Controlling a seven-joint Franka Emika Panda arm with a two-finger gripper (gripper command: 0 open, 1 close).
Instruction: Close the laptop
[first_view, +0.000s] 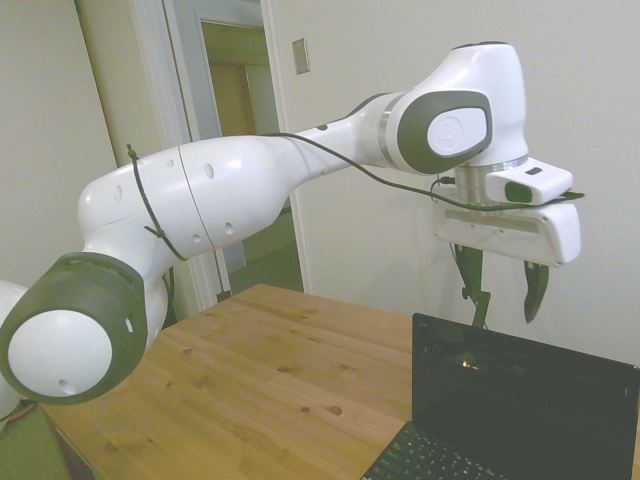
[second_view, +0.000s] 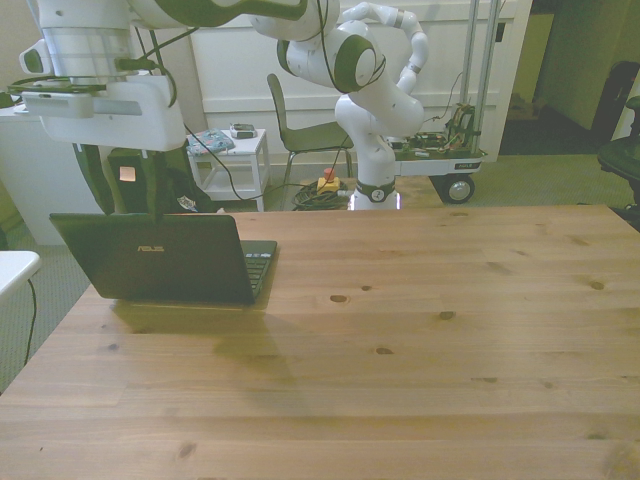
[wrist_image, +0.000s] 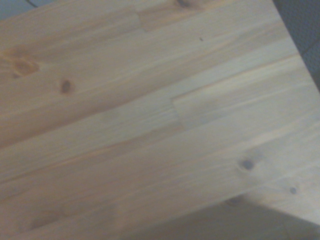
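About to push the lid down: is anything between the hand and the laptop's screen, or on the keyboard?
Nothing visible: the open hand hangs just above the laptop lid's top edge, and the visible keyboard part is bare.

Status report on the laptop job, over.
Claw open, just above the lid's top edge. Laptop open, lid upright, at the table's corner. Nothing in the way.

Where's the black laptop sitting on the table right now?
The thin black laptop stands open near the wooden table's edge at the front view's left, lid back facing the camera, directly below the white arm's gripper, whose jaws stand open.
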